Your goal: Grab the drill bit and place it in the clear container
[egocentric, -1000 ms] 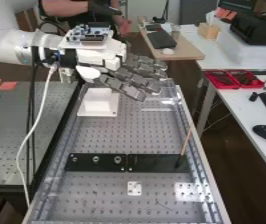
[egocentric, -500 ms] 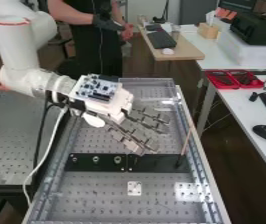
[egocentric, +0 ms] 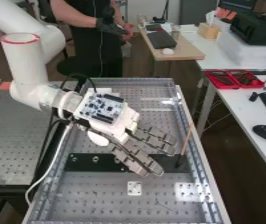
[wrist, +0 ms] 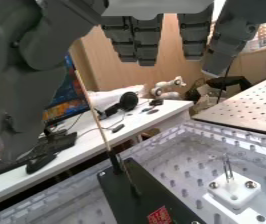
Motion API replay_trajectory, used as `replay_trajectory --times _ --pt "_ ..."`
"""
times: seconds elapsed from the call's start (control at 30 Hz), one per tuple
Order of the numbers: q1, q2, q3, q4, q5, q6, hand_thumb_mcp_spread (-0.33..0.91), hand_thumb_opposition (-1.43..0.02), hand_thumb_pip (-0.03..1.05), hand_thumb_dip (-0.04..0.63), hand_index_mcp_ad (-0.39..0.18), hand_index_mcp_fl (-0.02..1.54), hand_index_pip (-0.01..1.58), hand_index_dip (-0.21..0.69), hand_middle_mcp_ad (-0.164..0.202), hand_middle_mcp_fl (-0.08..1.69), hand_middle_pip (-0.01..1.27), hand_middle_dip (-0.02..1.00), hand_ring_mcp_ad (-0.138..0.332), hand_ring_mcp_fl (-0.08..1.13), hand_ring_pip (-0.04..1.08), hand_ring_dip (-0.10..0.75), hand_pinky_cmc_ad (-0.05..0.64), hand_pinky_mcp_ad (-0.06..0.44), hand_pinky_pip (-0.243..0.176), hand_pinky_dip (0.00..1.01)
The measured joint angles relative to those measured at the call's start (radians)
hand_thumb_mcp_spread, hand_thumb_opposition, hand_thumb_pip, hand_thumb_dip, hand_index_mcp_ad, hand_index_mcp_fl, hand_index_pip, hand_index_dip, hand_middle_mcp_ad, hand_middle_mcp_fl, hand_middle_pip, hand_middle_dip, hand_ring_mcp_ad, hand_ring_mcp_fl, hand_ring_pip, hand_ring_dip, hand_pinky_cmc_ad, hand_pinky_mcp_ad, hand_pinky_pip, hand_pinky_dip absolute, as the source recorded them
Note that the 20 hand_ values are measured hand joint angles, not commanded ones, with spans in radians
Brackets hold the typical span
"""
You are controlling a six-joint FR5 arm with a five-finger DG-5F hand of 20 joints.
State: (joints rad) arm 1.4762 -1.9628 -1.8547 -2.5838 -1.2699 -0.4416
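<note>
My fingers (egocentric: 141, 161) hang straight, holding nothing, over two black plates (egocentric: 89, 162); one thin wooden stick (egocentric: 186, 140) stands near them.

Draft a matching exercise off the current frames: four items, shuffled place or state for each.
1. hand
2. tan stick
3. small white plate
4. red trays

A. rising near the black strip's right end, high view
B. on the white side table
C. over the perforated board, fingers extended
D. on the perforated board, below the black strip, high view

Pairs: 1-C, 2-A, 3-D, 4-B
</note>
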Motion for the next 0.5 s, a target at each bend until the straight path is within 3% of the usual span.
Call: replay_trajectory --times 0.17,0.3,0.43,0.5 --pt "-0.009 -0.013 0.008 0.028 -0.003 -0.002 0.30 -0.76 0.49 0.084 0.070 0.05 0.27 0.044 0.089 0.00 0.15 0.03 0.290 0.00 0.07 -0.021 0.394 0.262 -0.140 0.32" --pt "-0.013 -0.020 0.015 0.037 -0.009 0.000 0.30 -0.77 0.55 0.134 0.054 0.05 0.52 0.065 0.089 0.00 0.15 0.05 0.290 0.00 0.07 -0.021 0.386 0.264 -0.140 0.32" --pt "-0.017 -0.029 0.023 0.051 -0.020 0.007 0.30 -0.80 0.64 0.173 0.054 0.04 0.88 0.112 0.093 0.00 0.15 0.06 0.293 0.00 0.07 -0.021 0.386 0.260 -0.140 0.32" --pt "-0.018 -0.032 0.025 0.054 -0.022 0.010 0.30 -0.82 0.65 0.206 0.054 0.04 0.97 0.145 0.093 0.00 0.14 0.07 0.276 0.00 0.07 -0.021 0.386 0.264 -0.140 0.32"
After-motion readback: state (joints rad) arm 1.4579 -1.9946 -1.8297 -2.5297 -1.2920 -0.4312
